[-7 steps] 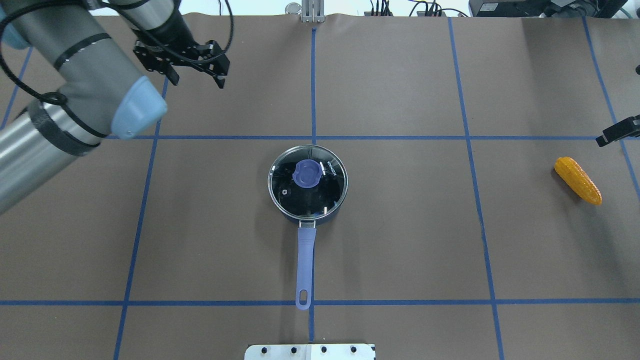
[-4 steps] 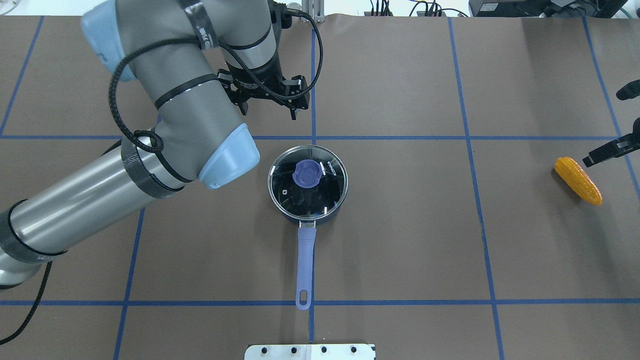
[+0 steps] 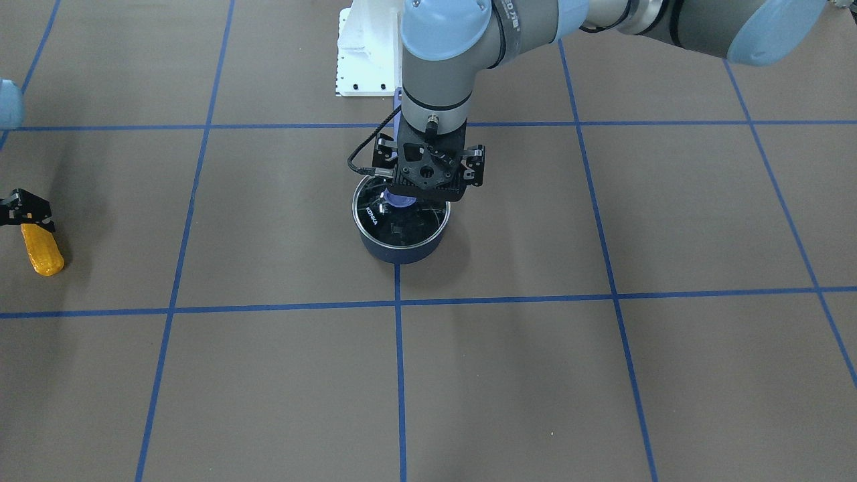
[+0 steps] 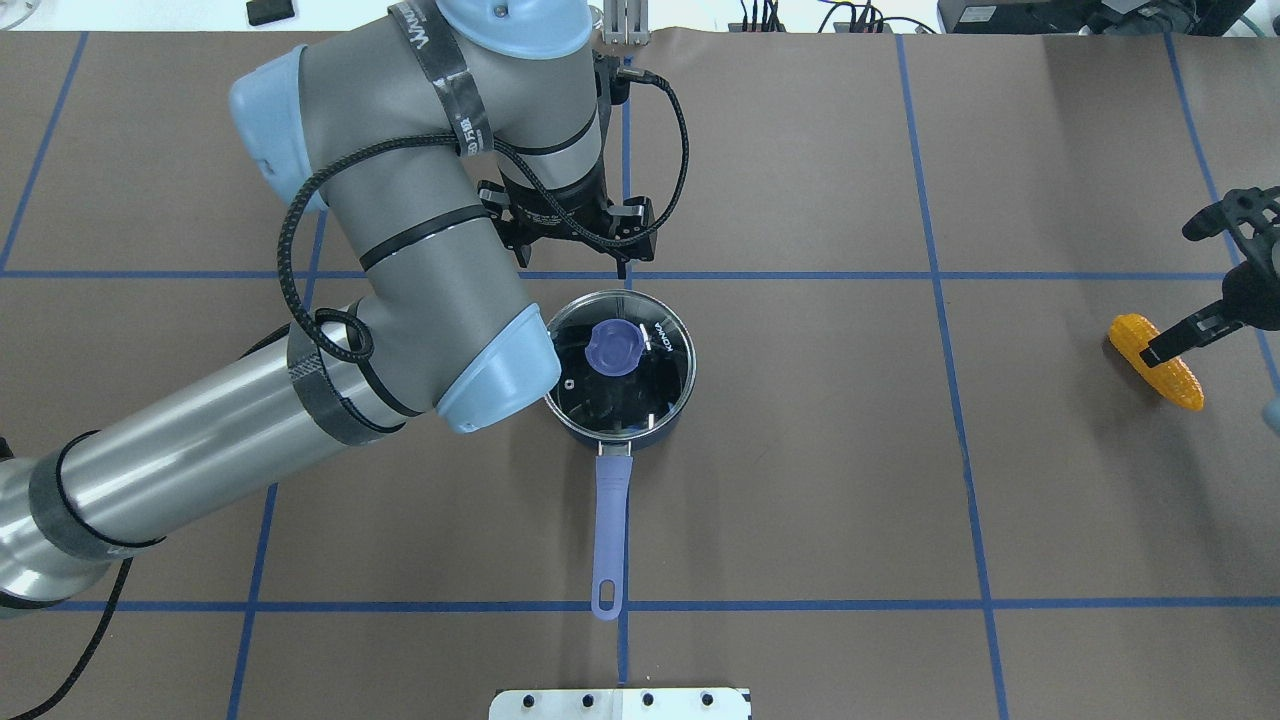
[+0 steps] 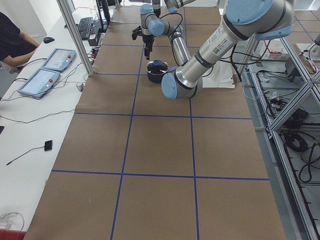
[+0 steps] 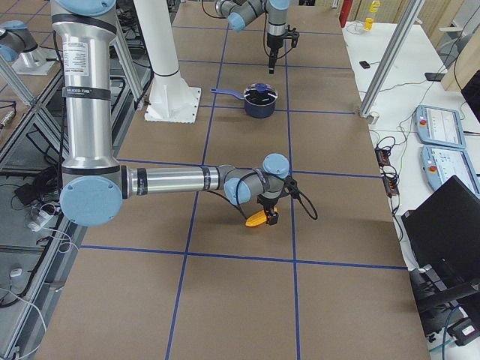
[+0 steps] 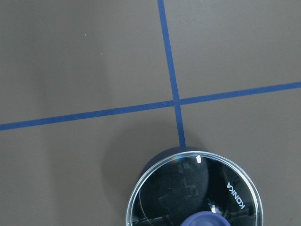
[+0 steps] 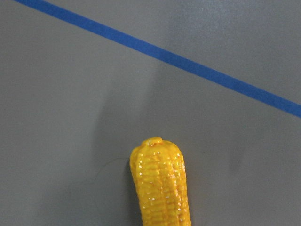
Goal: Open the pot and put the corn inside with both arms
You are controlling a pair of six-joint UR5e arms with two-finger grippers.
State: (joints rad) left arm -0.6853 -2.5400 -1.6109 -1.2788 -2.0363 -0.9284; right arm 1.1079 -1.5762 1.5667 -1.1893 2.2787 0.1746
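A dark blue pot [image 4: 660,425] with a glass lid [image 4: 660,385] and a purple knob [image 4: 613,347] stands mid-table, its handle [image 4: 610,530] pointing toward me. My left gripper [image 4: 572,262] is open and hovers above the lid without touching it; in the front view [image 3: 428,186] it partly hides the knob. The left wrist view shows the lid [image 7: 188,193] at the bottom edge. The orange-yellow corn [image 4: 1178,382] lies flat at the far right. My right gripper [image 3: 25,210] is open just above the corn's [image 3: 41,253] robot-side end. The corn [image 8: 162,183] fills the right wrist view's lower centre.
Blue tape lines [image 4: 780,275] grid the brown table. A white mounting plate [image 4: 620,703] sits at the near edge by the pot handle. In the left side view an operator [image 5: 12,42] and control pendants [image 5: 42,80] are beyond the table's far side.
My left arm has swung from the far left to above the pot. My right gripper has moved in from the right edge over the corn. Pot and corn have not moved.
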